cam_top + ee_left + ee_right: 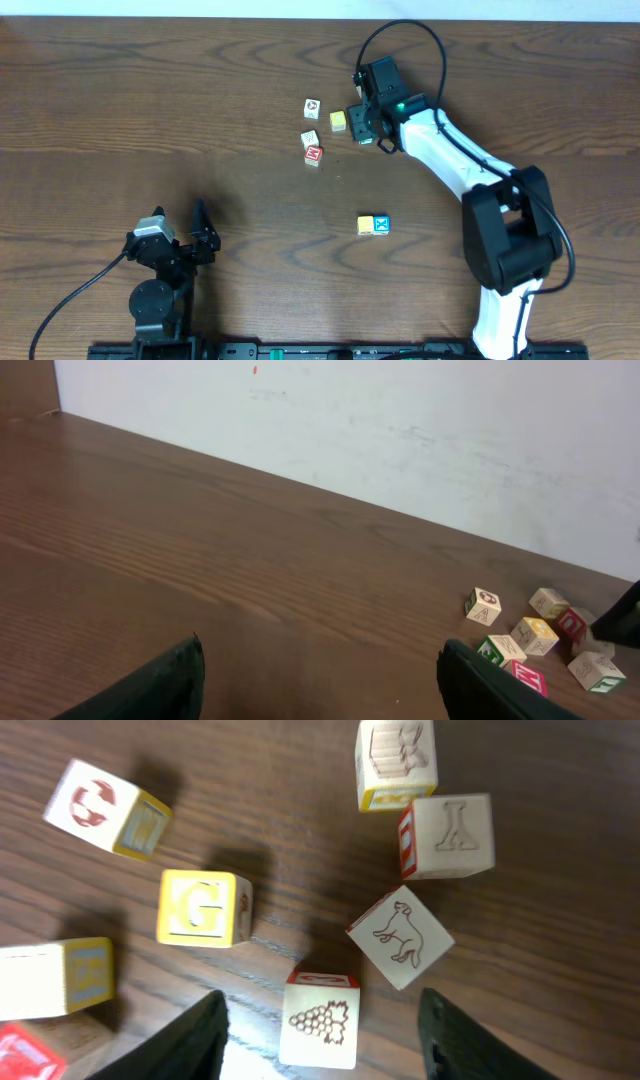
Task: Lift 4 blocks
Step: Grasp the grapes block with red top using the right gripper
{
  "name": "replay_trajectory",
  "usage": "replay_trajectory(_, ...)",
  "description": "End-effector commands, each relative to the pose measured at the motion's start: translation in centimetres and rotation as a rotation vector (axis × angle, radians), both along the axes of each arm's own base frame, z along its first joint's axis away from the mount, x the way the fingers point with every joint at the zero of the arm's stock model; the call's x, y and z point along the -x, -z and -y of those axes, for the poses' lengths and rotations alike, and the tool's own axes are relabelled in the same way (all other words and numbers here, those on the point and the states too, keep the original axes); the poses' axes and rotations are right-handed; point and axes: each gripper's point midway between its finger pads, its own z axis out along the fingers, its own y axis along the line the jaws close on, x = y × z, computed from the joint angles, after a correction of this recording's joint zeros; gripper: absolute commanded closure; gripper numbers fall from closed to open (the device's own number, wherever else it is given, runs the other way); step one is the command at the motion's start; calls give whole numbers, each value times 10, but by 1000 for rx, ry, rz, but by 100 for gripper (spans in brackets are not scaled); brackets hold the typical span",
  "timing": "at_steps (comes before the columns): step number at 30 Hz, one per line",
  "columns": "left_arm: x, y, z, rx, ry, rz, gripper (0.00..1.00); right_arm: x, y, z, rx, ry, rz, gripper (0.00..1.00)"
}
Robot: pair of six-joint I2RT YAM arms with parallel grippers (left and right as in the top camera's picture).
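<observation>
Dark wooden table [150, 100]: left gripper [320, 655] spread, empty; right gripper [322, 1015] spread beside the yellow wooden G cube [203, 908]. It looks light and rigid; pinch opposite faces.

Left gripper [320, 665] fingers stand wide apart above bare desk [200, 540]. Small wooden cubes [535, 636] cluster toward the desk's far edge, at right, below the white wall [400, 420]. A red-faced cube [528, 678] lies nearest.

Legible characters: a white G on one face of the yellow cube [203, 907] in the right wrist view, and a white X on the blue-faced cube [381, 226] overhead; other cube markings are legible too, such as a dog picture in the right wrist view.
</observation>
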Motion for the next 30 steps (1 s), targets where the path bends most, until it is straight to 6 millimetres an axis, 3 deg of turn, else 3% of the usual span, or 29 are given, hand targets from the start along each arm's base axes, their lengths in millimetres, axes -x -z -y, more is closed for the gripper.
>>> replay_trajectory(1,2,16,-5,-10,-28,-56,25,-1,15,-3,17,-9,-25,47)
replay_trajectory(6,2,16,-5,-10,-28,-56,25,4,25,-1,30,-9,-55,53)
replay_trajectory(30,2,16,-5,-10,-28,-56,25,12,27,-10,38,-33,-69,78)
